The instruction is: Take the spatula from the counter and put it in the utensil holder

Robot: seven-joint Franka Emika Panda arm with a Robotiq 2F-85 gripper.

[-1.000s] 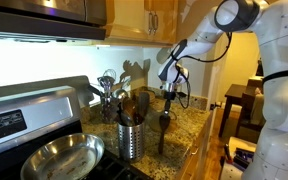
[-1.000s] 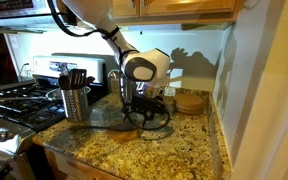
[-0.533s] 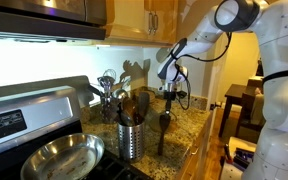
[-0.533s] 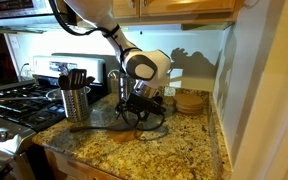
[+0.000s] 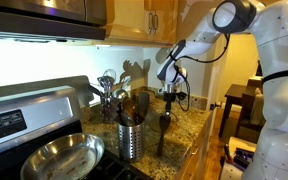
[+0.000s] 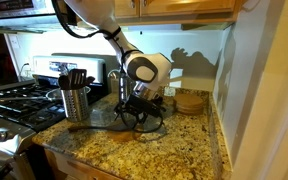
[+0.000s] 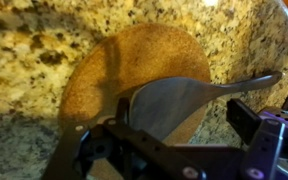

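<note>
**Claw (image 7: 162,140) open over spatula head: handling and visibility**

1. State. The claw hangs with its jaws spread wide and grips nothing. In both exterior views it hangs low over the counter (image 7: 24,50).

2. Location. The spatula (image 7: 179,100) lies flat directly below the claw. Its head rests on a round wooden disc (image 7: 109,70), and the thin handle (image 7: 256,81) runs out past one finger and off the disc. The utensil holder (image 6: 75,103) stands upright, well apart from the claw and off to one side.

3. Handling. Expect a light, stiff utensil that will not flex or break under the jaws. The head is broad and lies close to the disc, so it gives little edge to pinch. The handle is the better hold, taken near the head for balance. The wood is smooth and narrow, so it may rotate in a loose grip.

4. Limits of view.
- The claw body cuts off the near edge of the head.
- The end of the handle is just inside the wrist view.
- In an exterior view, cables and the claw (image 6: 136,108) screen the spatula.
- Free room inside the holder, among the dark handles, cannot be judged.
</note>
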